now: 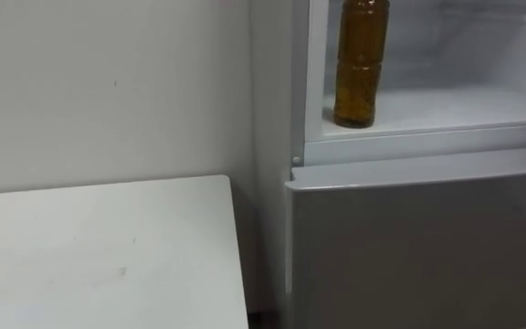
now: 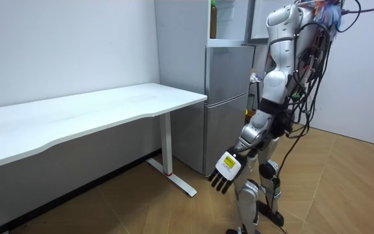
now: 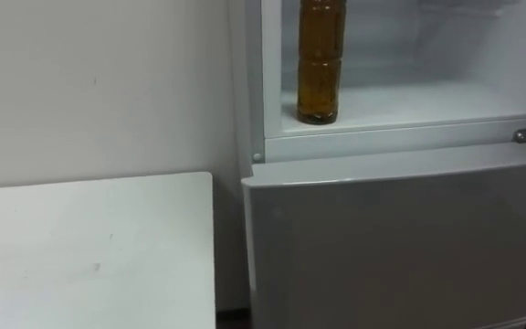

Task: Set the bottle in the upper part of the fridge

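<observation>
Amber bottle [image 1: 362, 64] upright, long axis vertical, cap toward 12 o'clock, at 9 o'clock on upper fridge shelf [image 1: 464, 105], left hand [image 2: 226, 166] hanging, fingers straight, empty

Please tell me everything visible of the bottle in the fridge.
The bottle looks like clear plastic with ribbed sides, filled with amber-brown liquid. It stands upright on the white shelf of the open upper fridge compartment, near its left front corner; only the shelf touches it.
</observation>
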Robot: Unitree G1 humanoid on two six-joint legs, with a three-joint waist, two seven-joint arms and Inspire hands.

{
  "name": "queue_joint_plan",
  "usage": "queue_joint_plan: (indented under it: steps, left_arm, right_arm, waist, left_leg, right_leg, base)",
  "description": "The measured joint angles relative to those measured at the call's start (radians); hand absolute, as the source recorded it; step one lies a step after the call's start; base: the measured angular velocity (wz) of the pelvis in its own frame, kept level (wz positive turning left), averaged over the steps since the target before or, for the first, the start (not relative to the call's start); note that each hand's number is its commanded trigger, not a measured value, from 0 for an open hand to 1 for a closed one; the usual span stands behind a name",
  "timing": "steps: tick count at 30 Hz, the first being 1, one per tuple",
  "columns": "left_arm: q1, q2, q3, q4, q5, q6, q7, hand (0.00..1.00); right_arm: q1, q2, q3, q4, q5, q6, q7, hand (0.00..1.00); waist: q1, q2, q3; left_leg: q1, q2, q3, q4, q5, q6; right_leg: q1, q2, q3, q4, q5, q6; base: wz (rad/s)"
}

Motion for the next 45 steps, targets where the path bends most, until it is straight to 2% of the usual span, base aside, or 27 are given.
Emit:
queue_joint_plan:
  steps: [9, 15, 20, 26, 34, 39, 45]
  left_arm:
    - [-0.016, 0.022, -0.07, 0.013, -0.007, 0.002, 0.003, 0.0]
    - [-0.027, 0.025, -0.114, 0.012, -0.007, 0.005, 0.004, 0.0]
    - [-0.032, 0.024, -0.145, 0.01, -0.008, 0.005, 0.005, 0.0]
    - [-0.037, 0.024, -0.158, 0.008, -0.009, 0.005, 0.005, 0.0]
    - [-0.044, 0.026, -0.178, 0.008, -0.008, 0.005, 0.003, 0.0]
    - [-0.044, 0.02, -0.183, 0.007, -0.007, 0.005, 0.002, 0.0]
    - [-0.043, 0.017, -0.182, -0.004, 0.0, 0.018, 0.002, 0.0]
  right_arm:
    - [0.019, 0.038, 0.1, -0.024, -0.087, -0.002, 0.001, 0.0]
    - [0.022, 0.038, 0.185, -0.04, -0.093, -0.003, 0.054, 0.0]
    - [0.022, 0.038, 0.256, -0.04, -0.165, 0.002, 0.074, 0.0]
    - [0.023, 0.038, 0.321, -0.04, -0.17, 0.018, 0.127, 0.0]
    - [0.035, 0.038, 0.365, -0.04, -0.187, 0.034, 0.202, 0.0]
    - [0.034, 0.037, 0.371, -0.04, -0.228, 0.069, 0.253, 0.0]
    - [0.034, 0.036, 0.371, -0.04, -0.244, 0.09, 0.276, 0.0]
  waist:
    - [0.01, 0.004, 0.0002]
    - [0.014, 0.017, 0.0009]
    - [0.015, 0.031, 0.0034]
    - [0.027, 0.033, 0.0043]
    - [0.056, 0.038, 0.0095]
    - [0.086, 0.043, 0.0117]
    - [0.096, 0.042, 0.0125]
  left_leg:
    - [-0.001, 0.001, -0.001, 0.001, 0.0, 0.001]
    - [-0.01, 0.001, -0.005, 0.002, -0.001, 0.001]
    - [-0.019, 0.001, -0.005, 0.006, -0.001, 0.001]
    - [-0.017, 0.001, -0.005, -0.002, -0.001, 0.001]
    - [-0.021, 0.001, -0.017, -0.008, -0.001, 0.0]
    - [-0.032, 0.001, -0.024, -0.008, -0.002, -0.001]
    - [-0.034, 0.001, -0.033, -0.008, -0.001, -0.001]
  right_leg:
    - [-0.001, 0.0, -0.001, 0.001, 0.002, 0.0]
    - [-0.01, 0.0, -0.001, -0.001, 0.002, 0.0]
    - [-0.015, 0.0, -0.001, -0.003, 0.002, 0.0]
    - [-0.013, 0.002, -0.001, -0.008, 0.002, 0.0]
    - [0.005, 0.005, -0.017, -0.036, 0.009, 0.002]
    - [0.002, 0.006, -0.025, -0.038, 0.009, 0.002]
    - [0.011, 0.005, -0.044, -0.039, 0.009, 0.002]
  base:
    - [0.0]
    - [0.0]
    - [0.0]
    - [0.0]
    - [0.05]
    - [0.04]
    - [0.05]
